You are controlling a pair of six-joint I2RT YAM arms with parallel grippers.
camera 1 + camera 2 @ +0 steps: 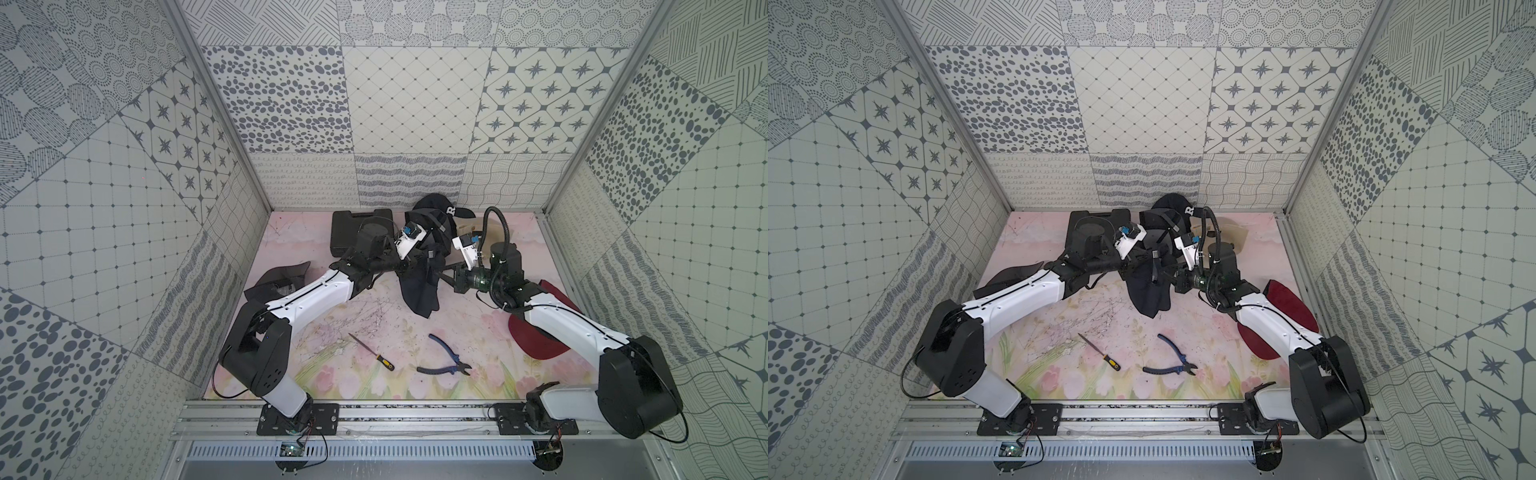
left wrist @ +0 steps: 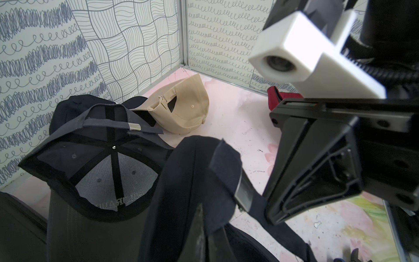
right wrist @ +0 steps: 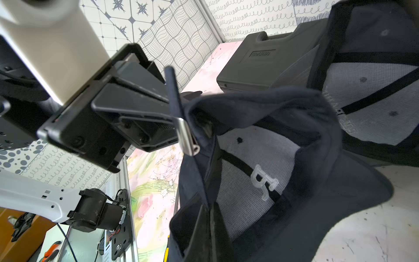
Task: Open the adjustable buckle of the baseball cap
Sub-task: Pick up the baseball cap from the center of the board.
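Hanging between both arms over the far middle of the floral surface [image 1: 365, 320], the navy cap [image 1: 419, 291] shows its inside. Its silver buckle [image 3: 187, 133] sits on the strap [image 3: 170, 79] just beside the left fingers [image 3: 131, 99], which pinch the strap's free end. The right fingers [image 2: 313, 172] pinch the strap on the buckle's other side.

Arms angled inward, left tool [image 3: 173, 110] and right tool [image 2: 272, 211] closed, tips near.
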